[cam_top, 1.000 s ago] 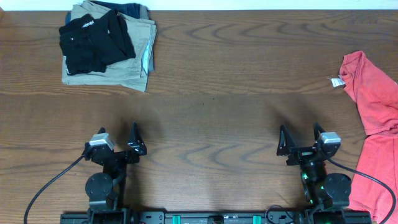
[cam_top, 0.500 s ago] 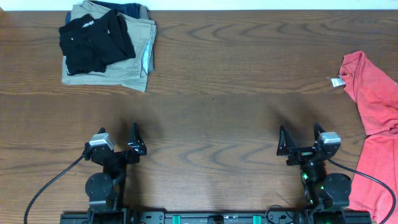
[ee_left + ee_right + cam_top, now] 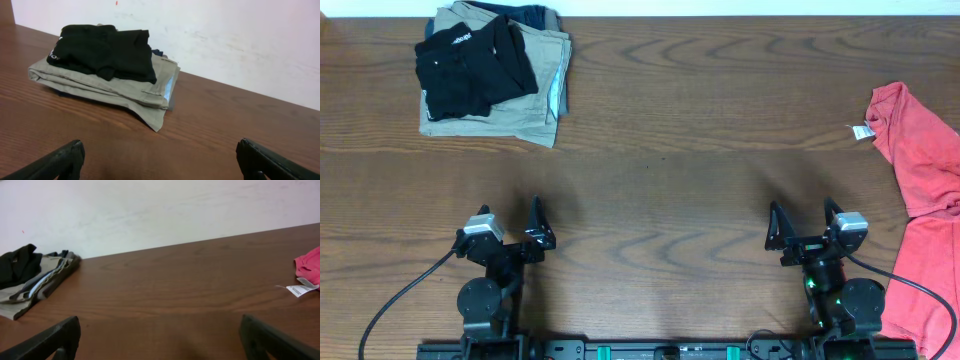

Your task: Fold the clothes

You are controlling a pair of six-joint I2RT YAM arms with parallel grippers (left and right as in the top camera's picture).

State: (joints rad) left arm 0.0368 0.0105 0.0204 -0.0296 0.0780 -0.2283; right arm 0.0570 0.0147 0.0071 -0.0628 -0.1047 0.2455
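The black garment lies folded on top of folded khaki trousers at the table's far left. It also shows in the left wrist view and, small, at the left of the right wrist view. My left gripper is open and empty near the front edge, well short of the pile; its fingertips frame bare wood. My right gripper is open and empty at the front right.
A red shirt with a white tag lies at the right edge and hangs toward the front; the tag also shows in the right wrist view. A dark blue garment peeks from under the khaki pile. A white wall stands behind the table.
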